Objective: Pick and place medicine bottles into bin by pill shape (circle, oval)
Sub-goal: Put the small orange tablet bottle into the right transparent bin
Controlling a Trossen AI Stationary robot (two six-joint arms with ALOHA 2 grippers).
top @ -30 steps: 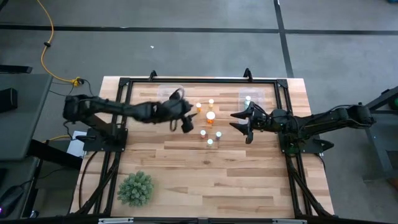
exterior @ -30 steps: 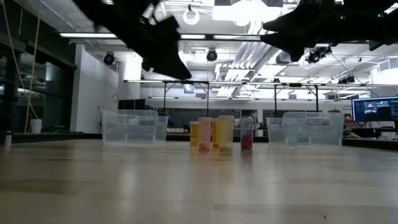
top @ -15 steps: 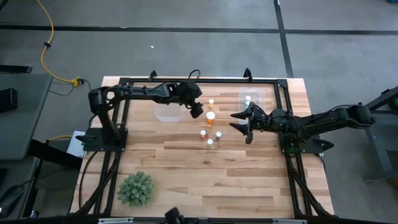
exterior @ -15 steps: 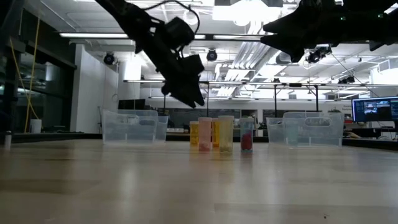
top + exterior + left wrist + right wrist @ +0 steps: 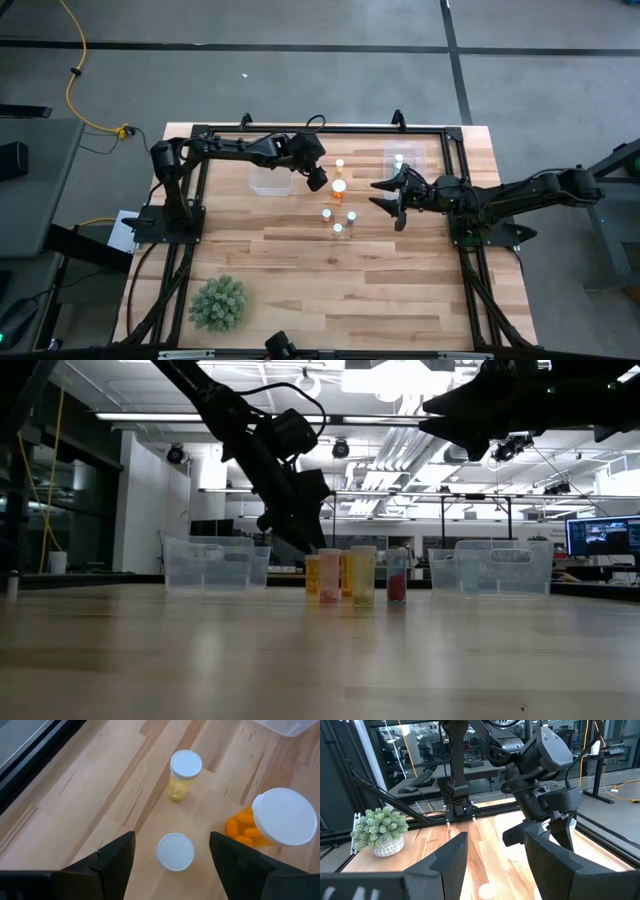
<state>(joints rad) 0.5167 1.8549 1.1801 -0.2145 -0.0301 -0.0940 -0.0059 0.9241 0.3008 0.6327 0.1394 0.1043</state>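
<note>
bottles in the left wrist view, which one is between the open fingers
The small white-capped bottle, seen cap-on between the left gripper fingers. The yellow-pill bottle lies beyond it, and the large orange bottle off to one side.

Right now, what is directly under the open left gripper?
Under the left gripper, fingers apart, stands a small bottle with a white cap. The cap hides its contents. Beside it, a large bottle shows orange pills.

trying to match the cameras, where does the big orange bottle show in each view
High view: big orange bottle, mid-table beside the left claw.
Low view: hidden behind the front bottles, cannot tell.
Left wrist view: at the right edge, orange pills under a wide white cap.
Right wrist view: not in it.
Shared landmark: the left claw.
</note>
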